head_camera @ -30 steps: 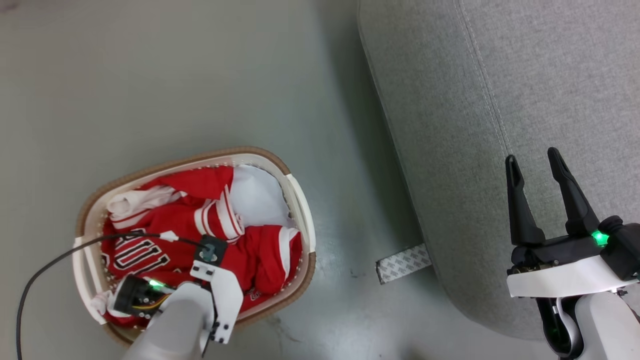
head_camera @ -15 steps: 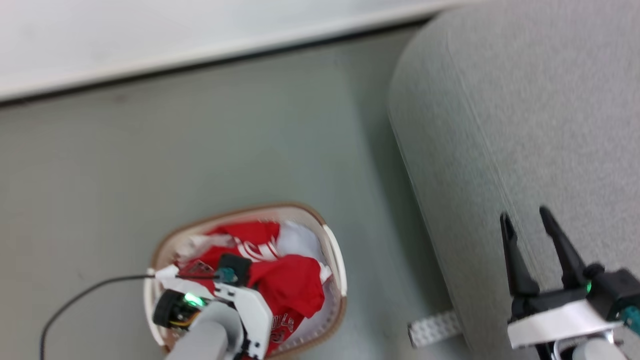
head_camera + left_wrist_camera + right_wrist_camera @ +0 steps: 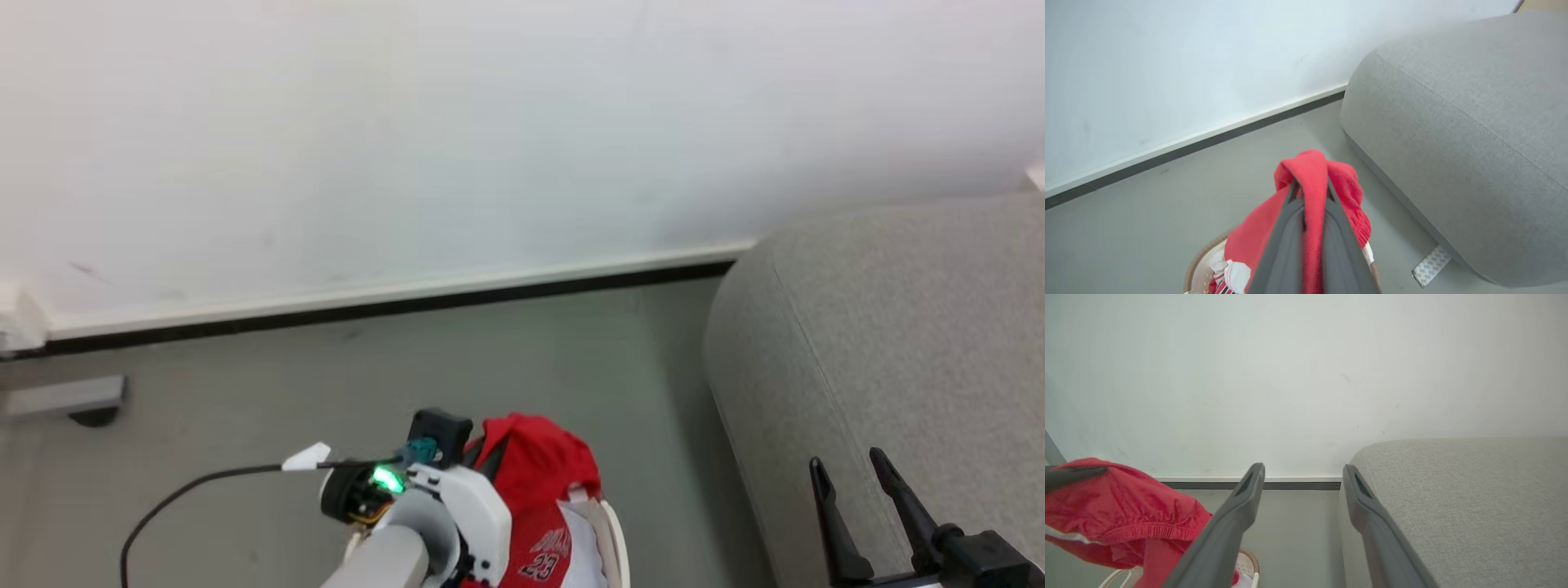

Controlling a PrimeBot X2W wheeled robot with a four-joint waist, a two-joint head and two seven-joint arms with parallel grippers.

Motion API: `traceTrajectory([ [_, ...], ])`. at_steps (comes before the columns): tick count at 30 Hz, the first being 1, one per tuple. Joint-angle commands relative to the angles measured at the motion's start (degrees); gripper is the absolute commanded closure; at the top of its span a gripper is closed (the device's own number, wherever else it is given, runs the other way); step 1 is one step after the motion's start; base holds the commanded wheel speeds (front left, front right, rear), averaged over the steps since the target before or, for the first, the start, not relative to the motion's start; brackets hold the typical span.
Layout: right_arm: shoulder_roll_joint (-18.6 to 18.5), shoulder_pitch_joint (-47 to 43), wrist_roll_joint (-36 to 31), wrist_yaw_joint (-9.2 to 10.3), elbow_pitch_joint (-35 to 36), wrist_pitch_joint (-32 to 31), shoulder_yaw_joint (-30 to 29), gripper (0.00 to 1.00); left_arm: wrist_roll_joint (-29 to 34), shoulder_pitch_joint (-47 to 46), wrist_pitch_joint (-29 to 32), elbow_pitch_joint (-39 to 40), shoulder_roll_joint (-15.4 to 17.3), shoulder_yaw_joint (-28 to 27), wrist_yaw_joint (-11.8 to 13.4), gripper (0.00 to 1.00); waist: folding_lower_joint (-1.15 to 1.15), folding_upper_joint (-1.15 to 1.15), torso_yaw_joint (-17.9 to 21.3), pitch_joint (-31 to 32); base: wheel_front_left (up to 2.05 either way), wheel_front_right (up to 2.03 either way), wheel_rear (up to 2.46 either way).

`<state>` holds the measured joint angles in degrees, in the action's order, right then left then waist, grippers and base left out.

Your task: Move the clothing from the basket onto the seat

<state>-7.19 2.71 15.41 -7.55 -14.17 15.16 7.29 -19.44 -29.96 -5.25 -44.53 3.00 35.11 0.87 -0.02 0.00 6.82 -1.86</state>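
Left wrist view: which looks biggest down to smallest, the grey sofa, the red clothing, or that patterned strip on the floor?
1. grey sofa
2. red clothing, though it hangs close to the camera, which enlarges it
3. patterned strip

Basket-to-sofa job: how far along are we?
Done: left tool is shut on a red garment, held above the basket. In hand: getting it across to the seat. Left: release it there, then fetch the other clothing in the basket. Right tool open, holding nothing.
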Motion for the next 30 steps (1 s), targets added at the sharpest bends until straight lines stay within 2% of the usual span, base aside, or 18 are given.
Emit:
traceTrajectory([
  [1, 0.0, -1.2, -0.6, 0.12, 0.0, 0.0, -0.1, 0.00, -0.8, 0.9, 0.1, 2.1, 0.9, -0.5, 0.3, 1.00, 0.02, 0.00, -2.5, 3.3, 0.00, 0.00, 0.00],
  [11, -0.6, -3.0, -1.3, 0.12, 0.1, 0.0, 1.1, 0.00, -1.9, 2.6, 6.2, 21.7, 5.4, -1.9, 2.3, 1.00, 0.02, 0.00, -3.1, 6.1, 0.00, 0.00, 0.00],
  [18, -3.4, -1.1, -4.0, 0.12, 1.7, 0.0, 4.3, 0.00, -1.5, 4.3, 10.2, 31.1, 8.4, -2.1, 4.1, 1.00, 0.02, 0.00, -2.9, 6.3, 0.00, 0.00, 0.00],
  [24, -9.1, 2.1, -7.3, 0.12, 2.1, 0.0, 13.2, 0.00, -1.0, 5.4, 12.3, 36.6, 9.5, -1.4, 4.9, 1.00, 0.02, 0.00, -3.3, 5.9, 0.00, 0.00, 0.00],
  [30, -13.4, 6.6, -6.1, 0.12, 1.1, 0.0, 23.3, 0.00, -0.8, 6.0, 13.2, 39.7, 9.5, -0.5, 5.2, 1.00, 0.02, 0.00, -3.8, 6.1, 0.00, 0.00, 0.00],
])
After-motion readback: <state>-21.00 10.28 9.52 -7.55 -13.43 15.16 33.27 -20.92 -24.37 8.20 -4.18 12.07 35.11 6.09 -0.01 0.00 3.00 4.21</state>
